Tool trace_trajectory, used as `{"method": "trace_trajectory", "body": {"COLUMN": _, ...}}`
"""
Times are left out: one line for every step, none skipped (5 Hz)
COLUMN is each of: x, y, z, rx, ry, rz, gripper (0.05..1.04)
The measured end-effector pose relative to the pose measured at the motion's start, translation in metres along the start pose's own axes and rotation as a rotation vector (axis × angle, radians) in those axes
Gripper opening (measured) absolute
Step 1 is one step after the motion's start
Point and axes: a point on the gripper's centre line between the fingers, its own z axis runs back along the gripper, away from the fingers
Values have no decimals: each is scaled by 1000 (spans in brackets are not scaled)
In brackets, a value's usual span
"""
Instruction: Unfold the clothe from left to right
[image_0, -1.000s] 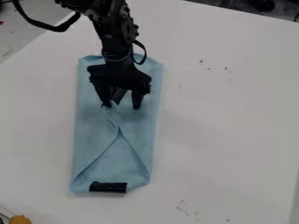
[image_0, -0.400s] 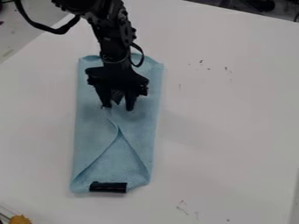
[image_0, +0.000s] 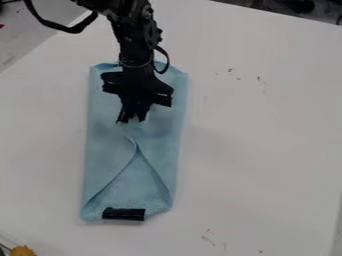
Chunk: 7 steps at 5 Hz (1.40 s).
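We have the blue cloth (image_0: 100, 155) folded towards the left edge of the worktop (image_0: 267, 150), a black strip (image_0: 123, 214) at its bottom end, perhaps as a weight. Our gripper's (image_0: 131, 120) 2 jaws stand narrowly apart, likely to pinch a flap; whether they've caught any, we can't tell.

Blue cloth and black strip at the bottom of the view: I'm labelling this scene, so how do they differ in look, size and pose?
The blue cloth is light and matte with visible folds; the black strip is dark with a slight sheen. The cloth is far larger than the strip. The cloth's long side runs up the view, while the strip lies crosswise at its bottom end. Both are longer than they are wide.
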Motion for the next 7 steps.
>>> {"method": "trace_trajectory", "body": {"x": 2, "y": -10, "z": 9, "rx": 27, "ry": -12, "rz": -14, "gripper": 70}}
{"method": "trace_trajectory", "body": {"x": 12, "y": -37, "z": 25, "rx": 45, "ry": -50, "rz": -53, "gripper": 60}}
{"method": "trace_trajectory", "body": {"x": 18, "y": -68, "z": 38, "rx": 34, "ry": -77, "rz": -91, "gripper": 59}}
{"method": "trace_trajectory", "body": {"x": 22, "y": -106, "z": 39, "rx": -25, "ry": -98, "rz": -144, "gripper": 58}}
{"method": "trace_trajectory", "body": {"x": 20, "y": -126, "z": 26, "rx": -78, "ry": -73, "rz": -176, "gripper": 58}}
{"method": "trace_trajectory", "body": {"x": 19, "y": -139, "z": 19, "rx": -108, "ry": -53, "rz": -192, "gripper": 58}}
{"method": "trace_trajectory", "body": {"x": 14, "y": -151, "z": 11, "rx": -128, "ry": -29, "rz": -221, "gripper": 82}}
